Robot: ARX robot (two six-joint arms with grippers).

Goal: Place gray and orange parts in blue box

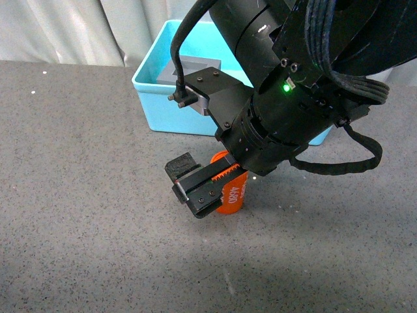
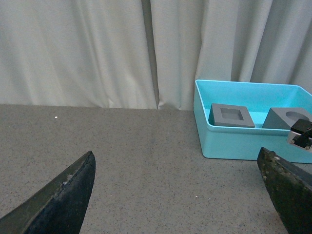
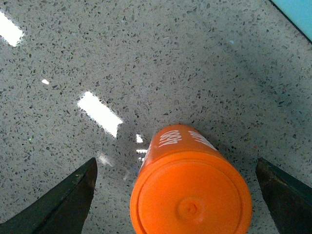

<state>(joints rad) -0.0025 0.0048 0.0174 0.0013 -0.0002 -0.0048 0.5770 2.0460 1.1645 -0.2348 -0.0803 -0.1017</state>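
An orange cylinder [image 1: 232, 193] printed "4680" stands upright on the gray table in front of the blue box [image 1: 156, 91]. My right gripper [image 1: 195, 189] is open and sits over it. In the right wrist view the cylinder's top [image 3: 190, 192] lies between the two spread fingers without touching either. Both gray cubes rest inside the blue box [image 2: 229, 144]: one has a square recess [image 2: 230, 116] and the other a round recess [image 2: 287, 118]. My left gripper [image 2: 180, 195] is open over bare table, well short of the box, with nothing between its fingers.
A pale curtain [image 2: 122, 48] hangs behind the table and the box. The bulky right arm [image 1: 306, 78] covers much of the box in the front view. A small part of that arm [image 2: 302, 134] shows at the box's near wall. Speckled gray tabletop [image 1: 78, 195] stretches to the left.
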